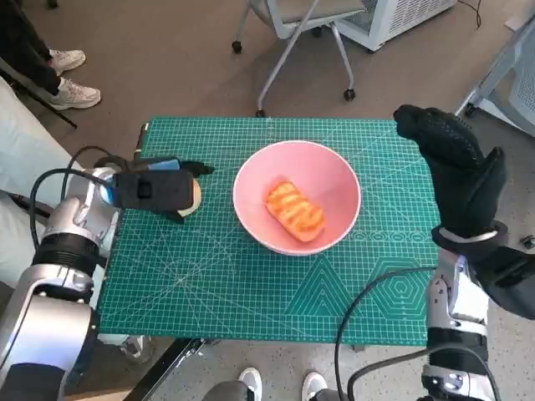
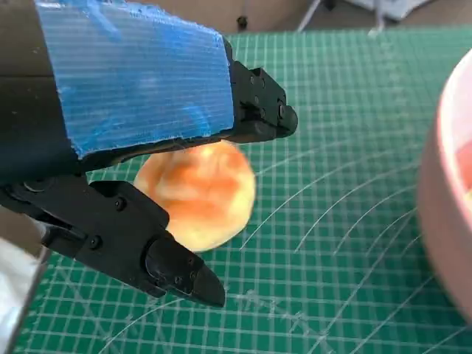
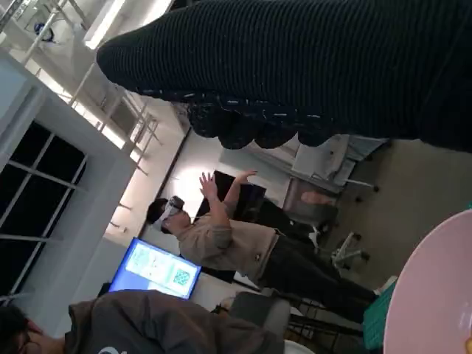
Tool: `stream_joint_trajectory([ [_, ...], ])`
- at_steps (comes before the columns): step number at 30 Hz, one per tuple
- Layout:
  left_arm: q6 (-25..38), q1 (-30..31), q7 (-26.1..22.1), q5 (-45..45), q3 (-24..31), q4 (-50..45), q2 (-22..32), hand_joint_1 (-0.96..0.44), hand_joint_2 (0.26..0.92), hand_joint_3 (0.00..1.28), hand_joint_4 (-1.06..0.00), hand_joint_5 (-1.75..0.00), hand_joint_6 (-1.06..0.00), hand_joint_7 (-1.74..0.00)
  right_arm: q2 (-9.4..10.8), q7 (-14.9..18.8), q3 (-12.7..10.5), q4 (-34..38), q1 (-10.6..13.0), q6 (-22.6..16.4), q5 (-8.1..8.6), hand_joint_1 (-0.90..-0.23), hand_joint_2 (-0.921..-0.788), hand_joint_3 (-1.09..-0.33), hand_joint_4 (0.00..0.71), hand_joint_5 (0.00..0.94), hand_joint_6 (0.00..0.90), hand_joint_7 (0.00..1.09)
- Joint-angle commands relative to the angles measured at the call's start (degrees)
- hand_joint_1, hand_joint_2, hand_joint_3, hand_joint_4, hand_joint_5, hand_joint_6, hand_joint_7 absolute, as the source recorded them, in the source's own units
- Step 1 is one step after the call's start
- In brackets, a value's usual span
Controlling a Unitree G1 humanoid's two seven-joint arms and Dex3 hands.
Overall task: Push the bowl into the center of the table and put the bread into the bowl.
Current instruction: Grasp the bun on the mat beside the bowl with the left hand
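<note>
The small table covered by a green cutting mat (image 1: 209, 292) is carrying everything. The big round pink bowl (image 1: 334, 180) is sitting near the middle of the table, a little toward its far edge. One long orange striped piece of bread (image 1: 294, 210) is already lying inside the bowl, with its long side running from the far left toward the near right.

The right hand in the black knitted glove (image 1: 456, 163) is hanging in the air just past the table's right edge, beside the bowl and apart from it. Its fingers are spread and it is holding nothing.

The left hand, black with blue tape over its back (image 1: 155, 188), is reaching in near the table's left edge. Its fingers (image 2: 173, 269) are apart and nothing is gripped between them.

A small round yellow-orange bun (image 2: 199, 192) is lying on the mat right by this hand, between its fingers in the left wrist view. I cannot tell if the fingers are touching it. The bun is lying between the left hand and the bowl, and it is well apart from the right hand. So the left hand is much nearer. I think the left hand needs to close on the bun, then carry it toward the bowl, away from the left edge.
</note>
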Motion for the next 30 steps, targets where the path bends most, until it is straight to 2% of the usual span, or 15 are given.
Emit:
stream_joint_trajectory([
  [1, 0.54, -0.75, 1.04, 1.41, -1.27, 0.78, -0.38, -0.14, 0.782, 0.0, -0.16, -0.02, -0.3, -0.02, -0.26, -0.44, -0.04, 0.16, 1.37, 0.38, -0.31, -0.659, -0.921, -0.68, 0.192, 0.001, 0.201, 0.32],
  [5, 0.33, -0.11, 3.18, 2.4, -2.37, 1.08, -0.81, -0.08, 0.791, 0.01, -0.22, -0.03, -0.36, -0.04, -0.23, -0.43, 0.0, 0.02, 1.21, 0.65, -0.14, -0.659, -0.921, -0.68, 0.192, 0.001, 0.202, 0.32],
  [7, 0.31, -0.06, 3.61, 2.62, -2.53, 1.22, -0.92, -0.04, 0.804, 0.01, -0.27, -0.02, -0.42, -0.04, -0.22, -0.43, 0.02, -0.01, 1.21, 0.67, -0.13, -0.66, -0.921, -0.68, 0.192, 0.001, 0.203, 0.32],
  [10, 0.36, 0.21, 5.17, 3.52, -3.23, 1.48, -1.11, -0.03, 0.808, 0.01, -0.29, -0.01, -0.45, -0.04, -0.17, -0.46, 0.1, -0.04, 1.2, 0.64, -0.22, -0.66, -0.921, -0.68, 0.192, 0.001, 0.204, 0.32],
  [12, 0.33, 0.76, 7.76, 4.9, -4.36, 1.81, -1.29, 0.01, 0.856, 0.03, -0.45, -0.03, -0.58, -0.08, -0.08, -0.52, 0.25, -0.2, 1.22, 0.61, -0.4, -0.66, -0.921, -0.681, 0.192, 0.001, 0.204, 0.32],
  [13, 0.24, 0.94, 8.78, 5.37, -4.79, 2.0, -1.32, 0.02, 0.879, 0.04, -0.56, -0.07, -0.66, -0.11, -0.05, -0.56, 0.31, -0.28, 1.24, 0.61, -0.46, -0.66, -0.921, -0.681, 0.192, 0.001, 0.204, 0.32],
  [14, -0.07, 1.1, 9.87, 5.82, -5.14, 2.07, -1.25, 0.03, 0.887, 0.04, -0.61, -0.07, -0.69, -0.12, -0.03, -0.6, 0.34, -0.39, 1.26, 0.64, -0.5, -0.66, -0.921, -0.681, 0.192, 0.001, 0.204, 0.32],
  [15, -0.64, 1.28, 11.28, 6.36, -5.52, 2.12, -1.06, 0.02, 0.894, 0.06, -0.62, -0.27, -0.66, -0.37, -0.02, -0.64, 0.37, -0.47, 1.28, 0.67, -0.51, -0.66, -0.921, -0.682, 0.192, 0.0, 0.204, 0.32],
  [16, -1.05, 1.37, 12.21, 6.69, -5.76, 2.17, -0.93, 0.01, 0.907, 0.1, -0.63, -0.71, -0.57, -0.85, -0.02, -0.66, 0.39, -0.53, 1.29, 0.69, -0.51, -0.659, -0.921, -0.683, 0.191, 0.0, 0.204, 0.32],
  [19, -2.2, 1.48, 14.45, 7.28, -6.23, 2.33, -0.47, 0.01, 0.916, 0.12, -0.66, -1.03, -0.54, -1.14, -0.04, -0.65, 0.42, -0.61, 1.33, 0.76, -0.49, -0.659, -0.921, -0.684, 0.191, 0.0, 0.204, 0.31],
  [24, -3.61, 1.55, 17.65, 8.1, -6.68, 2.63, 0.39, 0.0, 0.92, 0.12, -0.64, -1.25, -0.57, -1.15, -0.11, -0.41, 0.49, -0.48, 1.37, 0.62, -0.49, -0.659, -0.921, -0.684, 0.19, 0.0, 0.204, 0.31],
  [30, -3.77, 1.05, 18.44, 7.79, -6.5, 2.97, 0.92, 0.0, 0.92, 0.13, -0.62, -1.31, -0.58, -1.14, -0.09, -0.24, 0.59, -0.27, 1.39, 0.49, -0.47, -0.659, -0.921, -0.684, 0.19, 0.0, 0.204, 0.31],
])
